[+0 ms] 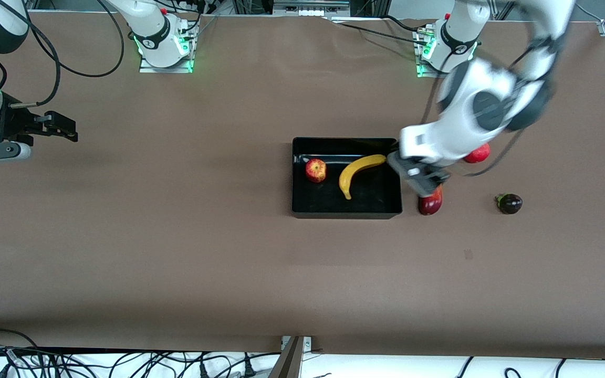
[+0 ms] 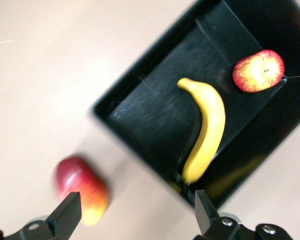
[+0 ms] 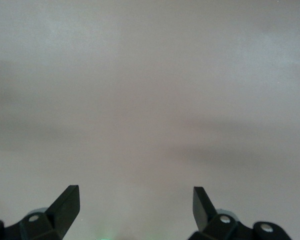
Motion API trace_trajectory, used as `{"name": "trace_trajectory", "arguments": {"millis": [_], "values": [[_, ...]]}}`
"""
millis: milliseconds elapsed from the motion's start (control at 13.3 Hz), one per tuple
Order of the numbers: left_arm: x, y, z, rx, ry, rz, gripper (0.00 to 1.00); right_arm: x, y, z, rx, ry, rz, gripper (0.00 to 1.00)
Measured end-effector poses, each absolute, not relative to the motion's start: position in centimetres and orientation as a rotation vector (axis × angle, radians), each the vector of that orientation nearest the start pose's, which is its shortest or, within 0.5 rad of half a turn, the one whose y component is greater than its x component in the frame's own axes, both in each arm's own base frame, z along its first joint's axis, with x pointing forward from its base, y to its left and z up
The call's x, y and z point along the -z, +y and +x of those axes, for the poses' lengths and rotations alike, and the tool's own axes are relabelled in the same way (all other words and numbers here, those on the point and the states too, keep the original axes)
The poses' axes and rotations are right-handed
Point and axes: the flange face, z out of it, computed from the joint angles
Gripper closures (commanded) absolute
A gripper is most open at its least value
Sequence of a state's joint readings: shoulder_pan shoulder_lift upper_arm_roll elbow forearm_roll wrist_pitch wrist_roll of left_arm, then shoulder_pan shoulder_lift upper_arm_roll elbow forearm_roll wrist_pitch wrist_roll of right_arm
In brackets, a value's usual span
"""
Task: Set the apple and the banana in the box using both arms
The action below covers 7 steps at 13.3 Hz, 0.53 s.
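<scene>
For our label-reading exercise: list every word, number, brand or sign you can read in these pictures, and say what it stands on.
None can be read: the box, apple, banana and table carry no print.
No marking shows on the left gripper or right gripper.

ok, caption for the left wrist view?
Open left gripper above the box wall, banana and apple inside.

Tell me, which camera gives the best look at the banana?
The left wrist view: the banana fills much of the picture, lying in the box near the apple. The front view shows it whole but small. The right wrist view shows only bare table.
</scene>
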State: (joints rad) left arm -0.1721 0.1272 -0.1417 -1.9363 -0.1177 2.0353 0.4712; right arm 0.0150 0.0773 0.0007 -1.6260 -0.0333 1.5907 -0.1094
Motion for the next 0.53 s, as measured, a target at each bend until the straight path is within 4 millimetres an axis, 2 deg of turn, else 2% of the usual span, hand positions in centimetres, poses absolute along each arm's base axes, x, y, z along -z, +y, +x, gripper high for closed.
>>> {"name": "trace_trajectory", "arguments": {"millis": [151,301,376,527], "values": [[-48.2,-13.0,54.1,-0.04,1.054,-3.057,0.0,-55.7,0.5,57.4,-0.18,-0.202,-3.158,0.0],[-53.3,-8.4,52.6,-0.088,0.922,-3.044,0.0,-55.7,0.5,57.4,-0.18,-0.202,-3.158,0.0],[-55.1,-6.3,52.2,-0.099,0.857,-3.036,0.0,-55.7,0.5,57.4,-0.18,-0.202,-3.158,0.0],[-57.3,-3.2,51.8,-0.111,0.754,-3.044,0.0,-55.7,0.5,57.4,-0.18,-0.201,-3.158,0.0]]}}
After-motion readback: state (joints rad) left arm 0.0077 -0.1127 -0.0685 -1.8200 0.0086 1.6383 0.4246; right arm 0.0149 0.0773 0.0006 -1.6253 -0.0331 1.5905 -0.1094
